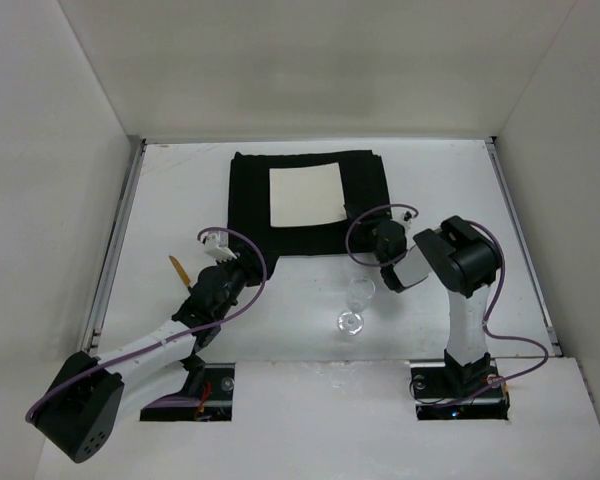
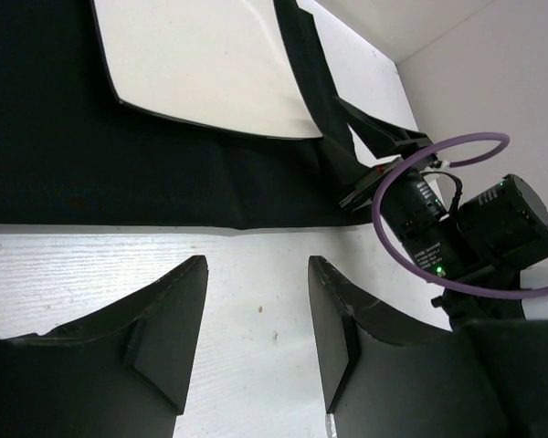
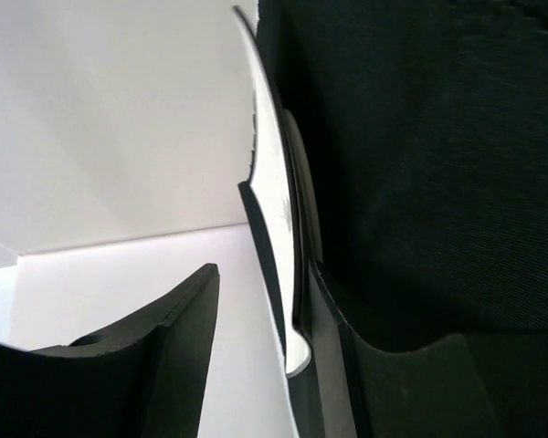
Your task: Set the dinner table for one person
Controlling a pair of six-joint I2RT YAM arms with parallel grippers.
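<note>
Left hand (image 2: 256,265) spread, empty, above matte white worktop (image 2: 91,265), black rectangular cloth mat (image 2: 73,164) ahead. Right hand (image 3: 260,274) spread around edge of cream square sheet (image 1: 306,196).

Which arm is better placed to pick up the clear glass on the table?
Right. The glass sits close beside the right arm, whose jaws stand open; the left arm is farther off.

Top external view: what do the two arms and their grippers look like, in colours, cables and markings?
The left arm and right arm have white links, black joint housings and a looping purple cable each. The left gripper and right gripper have matte black, wedge-shaped fingers. No markings are readable.
</note>
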